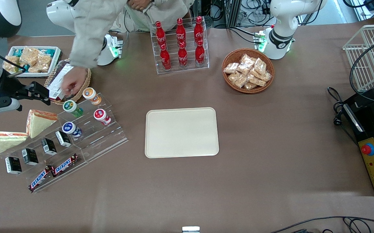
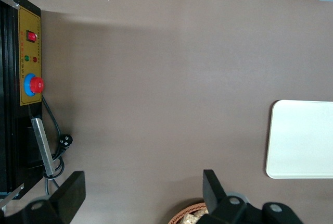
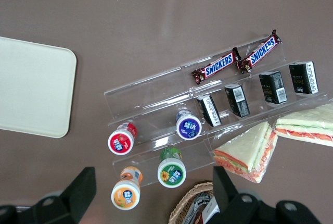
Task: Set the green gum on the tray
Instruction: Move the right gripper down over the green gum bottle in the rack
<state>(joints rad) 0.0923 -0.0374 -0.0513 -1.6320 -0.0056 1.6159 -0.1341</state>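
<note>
The green gum point(image 1: 72, 107) point(image 3: 171, 169) stands upright on the upper step of a clear acrylic stand point(image 1: 102, 139), beside an orange-lidded bottle point(image 1: 90, 94) point(image 3: 126, 193). The cream tray point(image 1: 182, 132) point(image 3: 31, 88) point(image 2: 304, 138) lies bare at the table's middle. My gripper point(image 1: 39, 94) point(image 3: 153, 195) hangs open in the air at the working arm's end, above the stand's upper step. It holds nothing. In the right wrist view the green gum sits below the wide gap between the fingers point(image 3: 83, 187).
A person's hand point(image 1: 72, 82) reaches into a wicker basket point(image 1: 85, 85) right beside the gum. Red-lidded point(image 1: 101, 116) and blue-lidded point(image 1: 70, 127) bottles, black boxes, Snickers bars point(image 1: 52, 171) and sandwiches point(image 1: 38, 121) fill the stand. Cola rack point(image 1: 180, 45), snack basket point(image 1: 248, 69) and white dish point(image 1: 33, 60) stand farther back.
</note>
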